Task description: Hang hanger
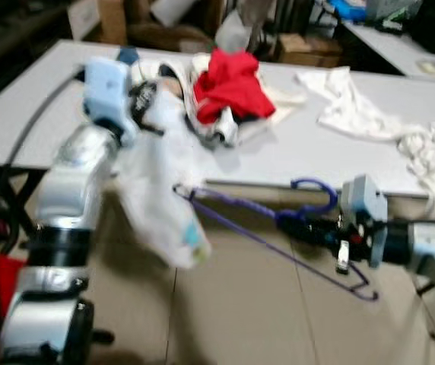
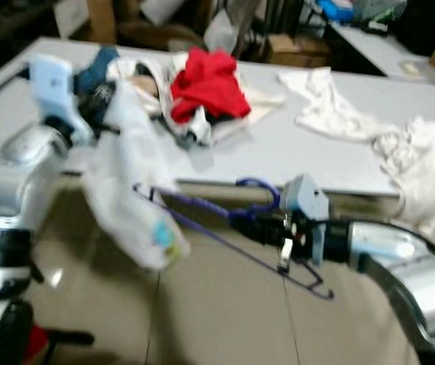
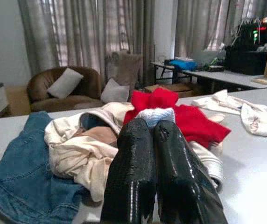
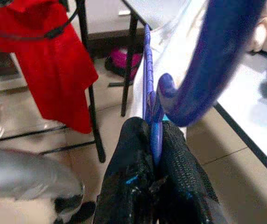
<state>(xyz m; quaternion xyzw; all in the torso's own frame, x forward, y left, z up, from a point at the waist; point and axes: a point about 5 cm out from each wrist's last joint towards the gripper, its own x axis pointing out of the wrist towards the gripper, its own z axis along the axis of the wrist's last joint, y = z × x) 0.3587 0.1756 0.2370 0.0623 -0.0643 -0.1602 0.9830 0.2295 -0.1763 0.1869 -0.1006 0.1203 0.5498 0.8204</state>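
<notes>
A purple wire hanger (image 1: pixel 278 236) hangs in front of the table edge, above the floor. My right gripper (image 1: pixel 300 223) is shut on its neck just below the hook (image 4: pixel 208 65), and the fingers (image 4: pixel 129 158) squeeze the wire. My left gripper (image 1: pixel 146 97) is raised over the table's near edge. It is shut on a thin white garment (image 1: pixel 160 198) that drapes down from it. The hanger's left tip (image 1: pixel 179 190) touches or enters this garment. In the left wrist view the fingers (image 3: pixel 133 163) are pressed together with pale cloth at their tips.
The grey table (image 1: pixel 316 152) carries a heap of clothes: a red garment (image 1: pixel 233 84), white pieces (image 1: pixel 354 106) and denim (image 3: pixel 21 177). More white cloth hangs over the right edge (image 2: pixel 430 175). A red cloth (image 4: pixel 45 60) hangs beside the table legs. Tiled floor lies below.
</notes>
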